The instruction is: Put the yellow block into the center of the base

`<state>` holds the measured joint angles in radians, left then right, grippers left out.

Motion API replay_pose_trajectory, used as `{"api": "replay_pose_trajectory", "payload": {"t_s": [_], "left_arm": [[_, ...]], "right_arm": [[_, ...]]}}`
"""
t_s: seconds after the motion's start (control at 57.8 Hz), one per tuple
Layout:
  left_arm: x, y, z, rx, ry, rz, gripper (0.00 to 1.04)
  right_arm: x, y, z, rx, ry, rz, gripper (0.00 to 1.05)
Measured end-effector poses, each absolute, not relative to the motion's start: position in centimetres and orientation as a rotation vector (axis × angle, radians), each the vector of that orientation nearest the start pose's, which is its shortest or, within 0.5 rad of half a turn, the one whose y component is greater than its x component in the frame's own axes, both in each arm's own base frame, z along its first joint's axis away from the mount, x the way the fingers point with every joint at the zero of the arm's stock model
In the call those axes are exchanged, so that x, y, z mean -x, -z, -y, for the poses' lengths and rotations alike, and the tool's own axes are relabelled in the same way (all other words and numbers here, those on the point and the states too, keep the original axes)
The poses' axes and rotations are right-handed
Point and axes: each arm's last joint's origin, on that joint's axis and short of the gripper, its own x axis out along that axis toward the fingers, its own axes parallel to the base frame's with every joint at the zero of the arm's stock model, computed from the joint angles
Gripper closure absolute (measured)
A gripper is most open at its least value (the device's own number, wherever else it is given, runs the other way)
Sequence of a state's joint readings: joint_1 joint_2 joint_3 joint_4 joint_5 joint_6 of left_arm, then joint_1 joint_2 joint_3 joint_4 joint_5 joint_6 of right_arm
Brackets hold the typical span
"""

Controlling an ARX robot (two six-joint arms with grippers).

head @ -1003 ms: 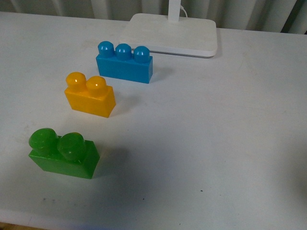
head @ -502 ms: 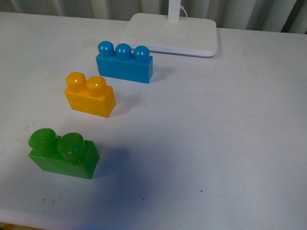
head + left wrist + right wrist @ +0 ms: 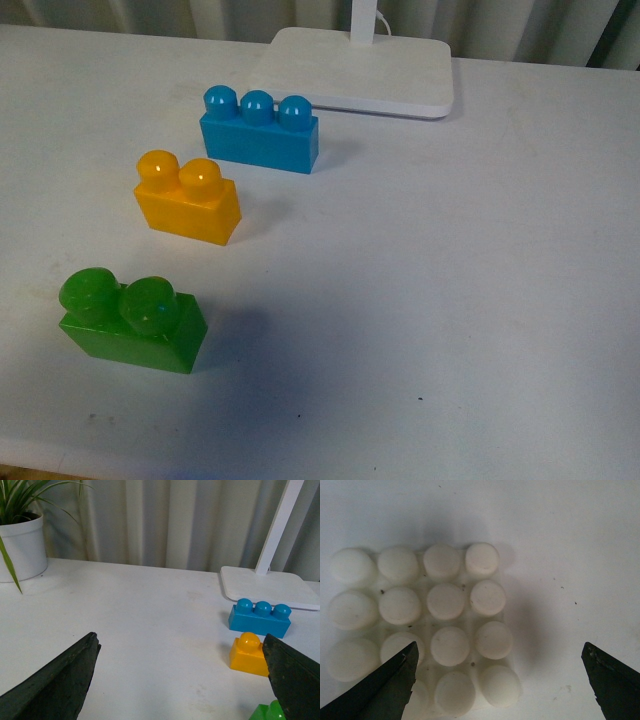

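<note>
Standing upright on the white table, studs up, the yellow block sits in the left half of the top, about midway between the near and far edges. It is the middle one of a slanting row of three. A blue three-stud brick lies beyond it toward the far edge, and a green two-stud brick lies nearer the near and left edges. None touches another. Past the blue brick, at the far edge, rests a flat white lamp foot with its post rising from it. No arm shows from the front.

The left gripper hangs over the table with its two dark fingers spread wide and nothing between them. From its wrist the yellow block shows partly behind one finger, near the blue brick. A potted plant stands on the table by a grey curtain.

The right gripper is likewise spread wide and grips nothing. It looks straight down on the base, which lies flat on the table with its round white studs bare. One fingertip overlaps the base's edge in that view and the other is well off to the side. Whether either touches it I cannot tell. The base shows only from that wrist, so I cannot place it against the table's edges.
</note>
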<state>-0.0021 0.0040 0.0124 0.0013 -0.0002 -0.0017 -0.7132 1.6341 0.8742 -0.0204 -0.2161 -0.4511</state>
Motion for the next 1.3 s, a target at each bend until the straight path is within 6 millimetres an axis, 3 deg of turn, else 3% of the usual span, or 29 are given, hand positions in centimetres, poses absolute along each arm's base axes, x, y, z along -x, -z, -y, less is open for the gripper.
{"api": "replay_pose_trajectory", "payload": {"t_s": [0.225,0.554,1.297], "left_arm": [[-9.7,-16.8,0.0,0.002,0.002,0.01,0.06],[-9.7,-16.8,0.0,0.002,0.002,0.01,0.06],[-9.7,-16.8,0.0,0.002,0.002,0.01,0.06]], "right_arm": [[-24.9,-16.0,21.8,0.053,0.296,-0.829,0.09],[-25.6,-15.9,22.0,0.006,0.274,-0.834,0.09],[-26.5,-14.3,19.7,-0.041,0.206,-0.865,0.09]]}}
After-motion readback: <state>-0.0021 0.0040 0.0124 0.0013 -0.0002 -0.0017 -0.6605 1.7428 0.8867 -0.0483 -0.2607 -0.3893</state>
